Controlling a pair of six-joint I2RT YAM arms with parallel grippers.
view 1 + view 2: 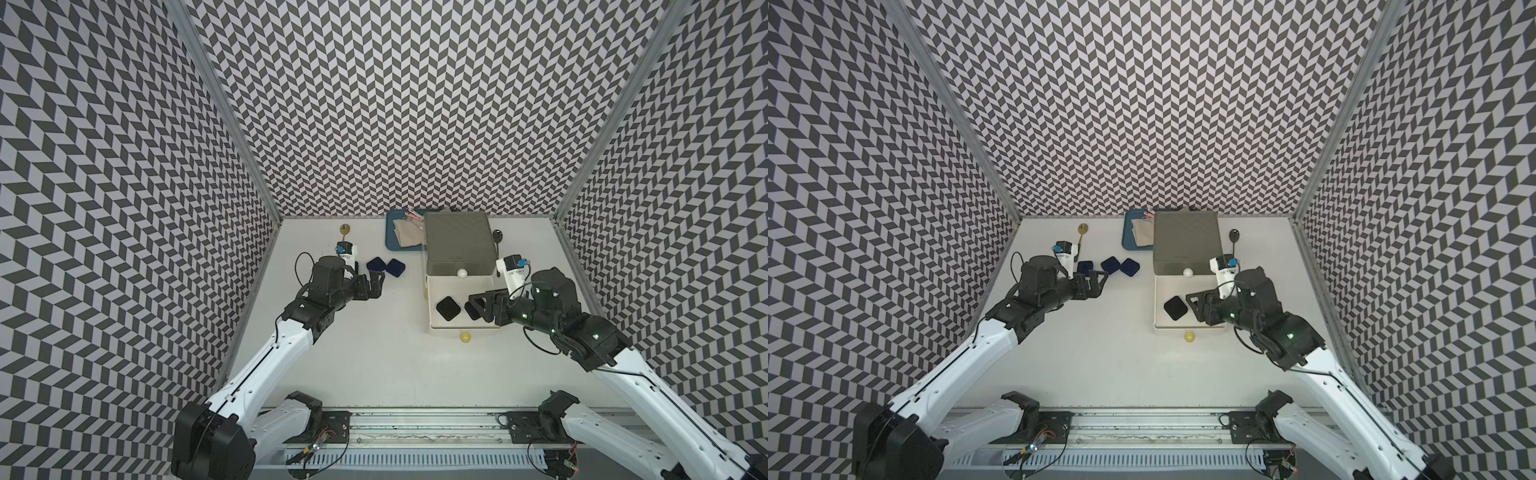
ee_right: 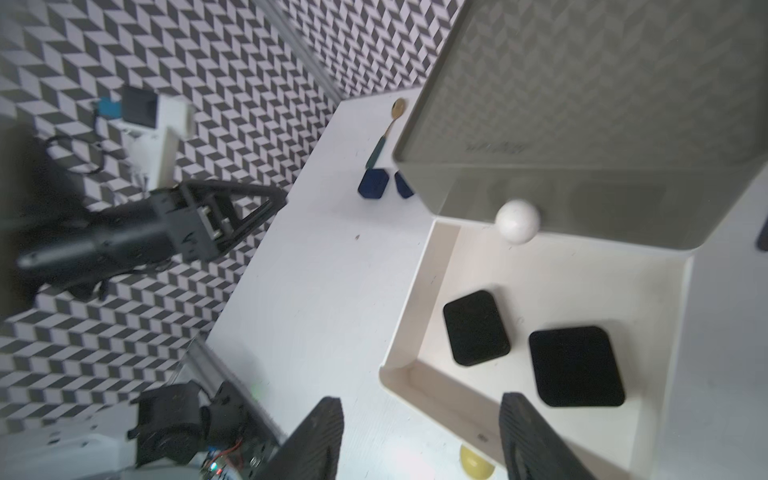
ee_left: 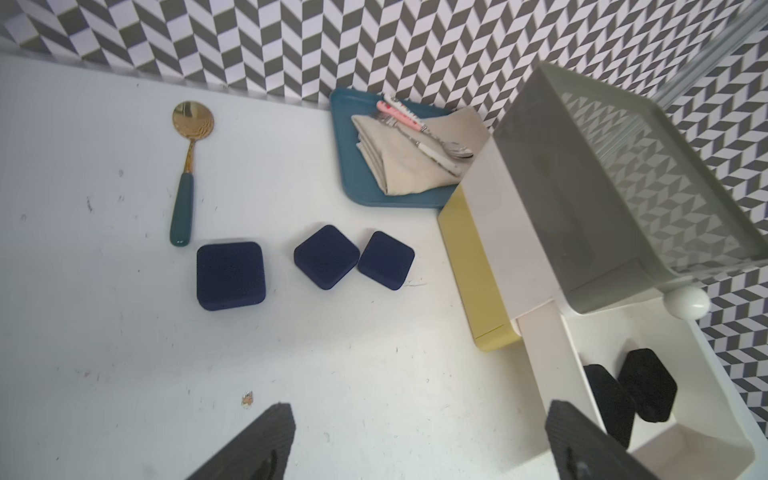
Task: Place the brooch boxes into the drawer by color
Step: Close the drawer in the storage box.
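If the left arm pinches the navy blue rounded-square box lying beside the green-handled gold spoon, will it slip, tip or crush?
The navy rounded-square box looks matte and fuzzy, so it probably grips well. It lies flat and low on the white table; tipping or rolling seems unlikely. Its crisp shape suggests a stiff case.

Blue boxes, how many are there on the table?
3. One blue box lies by the gold spoon's handle; two more sit side by side nearer the drawer chest, all on the table. Others may hide in closed drawers.
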